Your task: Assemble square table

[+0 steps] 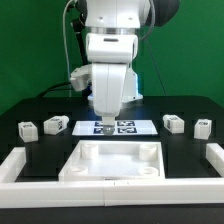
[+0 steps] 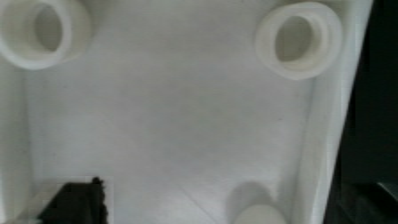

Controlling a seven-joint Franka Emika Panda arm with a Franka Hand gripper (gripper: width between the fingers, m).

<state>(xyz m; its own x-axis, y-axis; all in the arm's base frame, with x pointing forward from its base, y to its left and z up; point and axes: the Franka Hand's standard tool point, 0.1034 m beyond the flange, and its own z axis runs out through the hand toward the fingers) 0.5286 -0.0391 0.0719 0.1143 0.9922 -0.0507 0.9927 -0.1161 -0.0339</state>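
Four legs [image 1: 55, 125] lie loose and none sits in a socket, so I judge the job to be at its first step. Reading the exterior view as a dial centred on the top [image 1: 112, 160], two legs sit at 10 o'clock, two at 2 o'clock, and the marker board [image 1: 125, 127] at 12.

My gripper [image 1: 105, 115] hangs at 12 too, over the top's far rim. The wrist view looks down into its hollow, where round sockets [image 2: 299, 40] show. One dark finger [image 2: 75, 200] shows there. I am spread wide, and I see nothing in my grasp.

The top lies flat near the front of the table [image 1: 40, 150], rim and sockets facing up. Being square it has no long axis, and its edges run square to the table front.

Next, I think, I must either come down onto the rim or swing out to a leg, with the jaws spread wider than the part.
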